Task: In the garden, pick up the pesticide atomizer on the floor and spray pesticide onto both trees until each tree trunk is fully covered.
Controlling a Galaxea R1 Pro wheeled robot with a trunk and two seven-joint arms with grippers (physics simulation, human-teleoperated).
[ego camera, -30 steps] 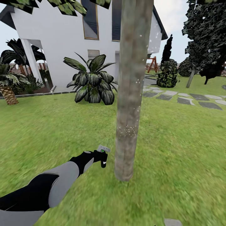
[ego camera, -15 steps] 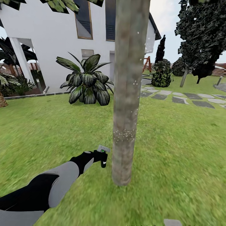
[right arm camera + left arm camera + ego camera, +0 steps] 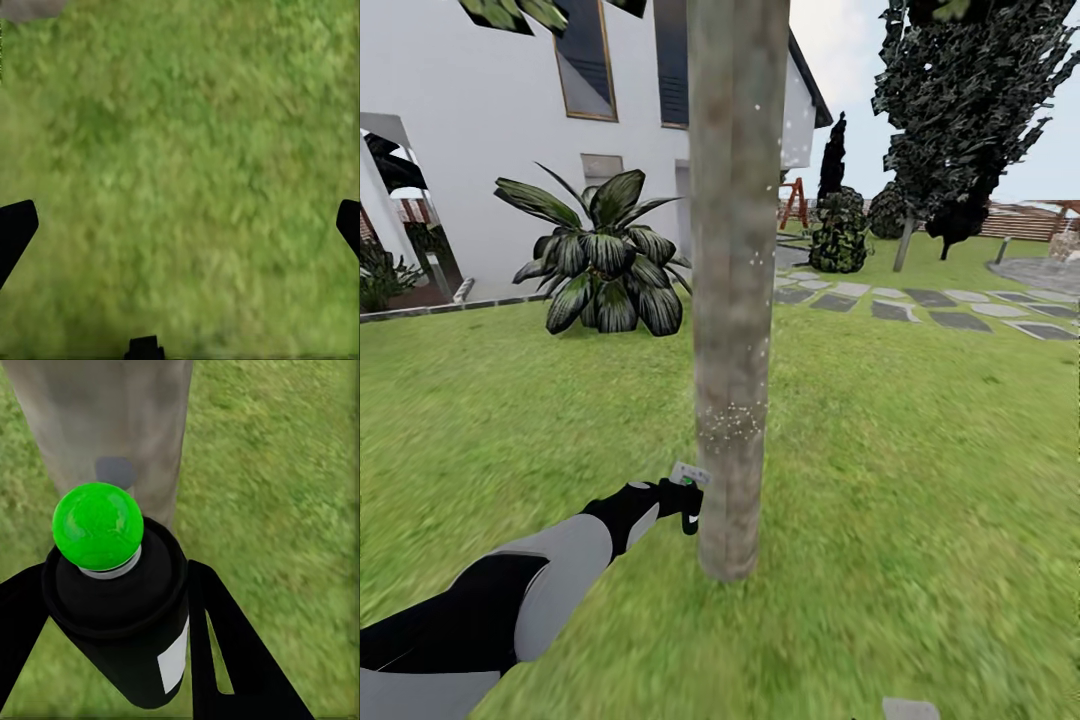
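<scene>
Left gripper (image 3: 112, 660) clamped on the spray bottle (image 3: 124, 622), just beside the tree trunk (image 3: 732, 300). Right gripper (image 3: 180, 225) spread wide, empty, over grass (image 3: 187, 150).

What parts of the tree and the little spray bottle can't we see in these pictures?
- The pale mottled tree trunk: its leafy top is cut off by the head view's upper edge, and its far side is turned away.
- The small dark spray bottle with the green dot: in the head view it is too small to read.
- The left hand: tiny in the head view.
</scene>
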